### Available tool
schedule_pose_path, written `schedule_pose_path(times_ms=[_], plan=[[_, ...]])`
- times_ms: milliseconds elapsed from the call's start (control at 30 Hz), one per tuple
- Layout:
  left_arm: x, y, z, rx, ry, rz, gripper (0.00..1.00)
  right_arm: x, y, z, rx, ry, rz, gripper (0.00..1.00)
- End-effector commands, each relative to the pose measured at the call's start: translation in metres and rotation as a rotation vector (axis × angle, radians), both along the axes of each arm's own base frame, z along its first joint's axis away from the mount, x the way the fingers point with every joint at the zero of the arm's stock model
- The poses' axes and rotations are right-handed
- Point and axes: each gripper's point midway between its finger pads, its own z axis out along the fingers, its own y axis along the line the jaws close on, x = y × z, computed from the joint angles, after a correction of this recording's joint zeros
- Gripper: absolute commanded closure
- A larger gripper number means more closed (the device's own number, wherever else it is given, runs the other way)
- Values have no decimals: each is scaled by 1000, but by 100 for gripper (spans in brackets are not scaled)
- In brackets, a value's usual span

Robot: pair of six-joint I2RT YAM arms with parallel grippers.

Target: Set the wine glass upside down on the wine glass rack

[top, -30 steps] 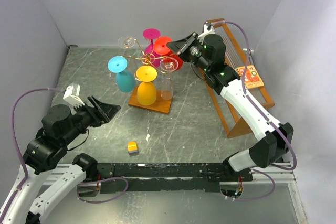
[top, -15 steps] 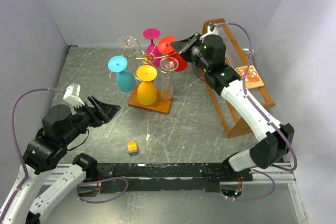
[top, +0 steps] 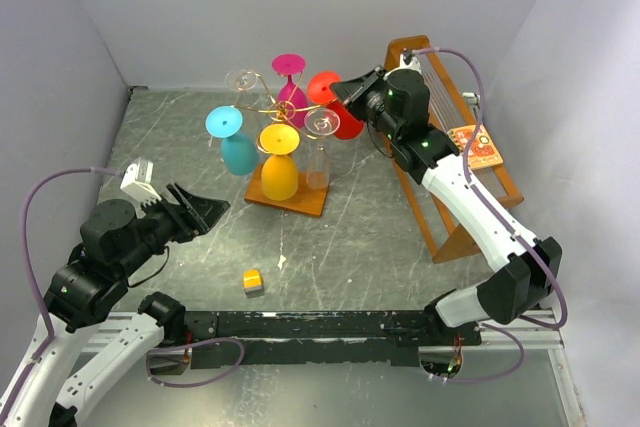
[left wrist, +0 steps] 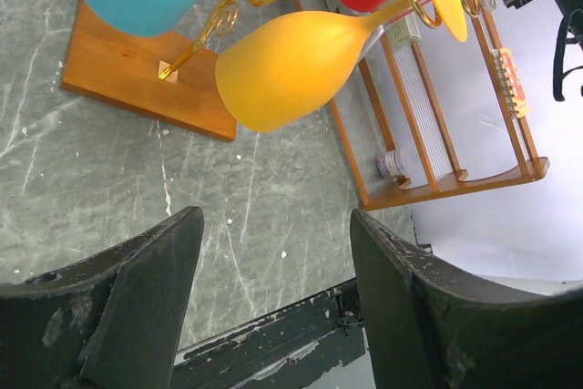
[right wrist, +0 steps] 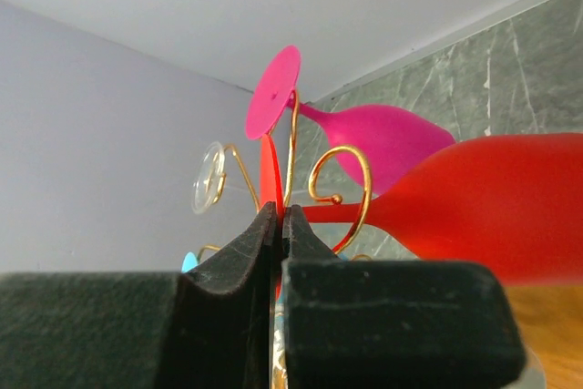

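The grey marbled table [top: 380, 237] carries the tall slatted wooden frame [top: 440, 232] along its right side. Toward the back stands the wine glass rack [top: 305, 205], its gold wire scrolls already hung with a blue glass [top: 235, 152], a yellow glass [top: 279, 172] and a magenta glass [top: 290, 97]. The red wine glass [top: 345, 122] is at the rack's right-hand side, off the table, foot up and bowl down but tilted. The right gripper [top: 340, 90] has its jaws pressed together on the rim of the red foot, which in the wrist view runs edge-on down between the fingertips. The stem crosses a gold scroll [right wrist: 367, 198], though whether it rests in the hook I cannot tell. The left gripper [top: 205, 209] hangs well apart from the rack, jaws spread, holding nothing.

The step in hand looks like seating the stem in that scroll. To do it well:
- Slide the stem fully into the curl so the foot lands on the wire.
- Steer the bowl clear of the magenta glass just beside it.
- Let the glass settle plumb, and only then ease the jaws apart.

A pinch on so thin a rim is slight, so slow moves suit.
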Motion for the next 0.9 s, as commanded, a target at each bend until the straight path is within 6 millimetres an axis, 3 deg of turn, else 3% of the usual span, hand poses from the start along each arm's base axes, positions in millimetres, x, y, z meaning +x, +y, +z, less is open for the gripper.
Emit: schedule_pose_path(times_ms=[0, 233, 500, 800, 867], plan=[[0, 4, 6, 3, -16, 18, 24, 1, -20, 16, 17, -28, -86, 100], [-1, 5, 6, 2, -16, 23, 25, 9, -17, 12, 9, -25, -88, 100], [-2, 6, 6, 2, -19, 26, 25, 23, 0, 8, -27, -34, -29, 100], [-1, 5, 3, 3, -10, 20, 25, 17, 2, 7, -41, -37, 7, 100], [-1, 5, 2, 4, -11, 23, 25, 15, 0, 9, -46, -37, 8, 92]])
